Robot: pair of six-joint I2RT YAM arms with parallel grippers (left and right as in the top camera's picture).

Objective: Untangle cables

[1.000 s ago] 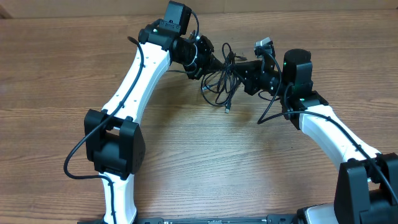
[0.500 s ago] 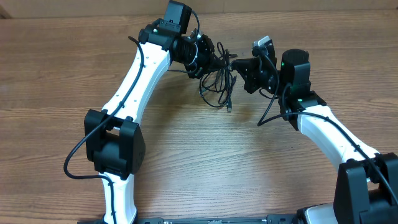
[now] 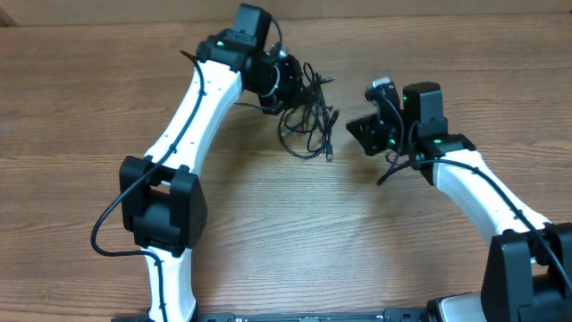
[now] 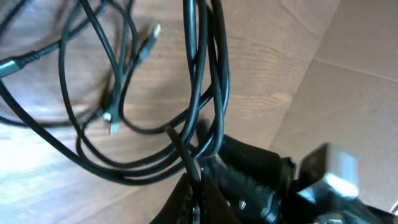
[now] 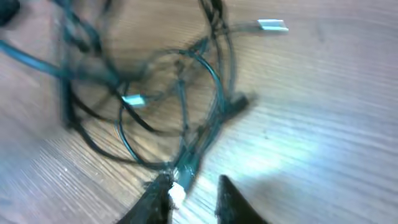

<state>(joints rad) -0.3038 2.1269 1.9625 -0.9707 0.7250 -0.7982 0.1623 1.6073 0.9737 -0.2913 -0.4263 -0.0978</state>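
**Knot Hangs From One Arm, the Other Waits Just Beside It**

We find the cables [image 3: 308, 118] in the upper middle of the overhead frame, a loose black bundle of loops. Its long axis runs roughly top to bottom of the picture, and one strand trails off to a small plug end [image 3: 329, 156] at the bundle's lower edge.

The upper part of the tangle is gathered at the left gripper [image 3: 298, 87]. In the left wrist view we see its jaws shut on at most one thin strand, while several loops pass beyond the fingertips and the rest droop toward the wooden table [image 3: 268, 233].

The right gripper [image 3: 360, 134] sits to the right of the bundle in the overhead frame, slightly lower and near it, and a strip of bare wood separates the two. Its own blurred camera shows the jaws parted over empty tabletop. The loops [image 5: 186, 106] spread above them in that frame, and one plug tip lies just beside a fingertip [image 5: 158, 198].

We judge the left arm to be the anchor. Any next reach by the right arm would run leftward across the picture, toward the free lower loops.
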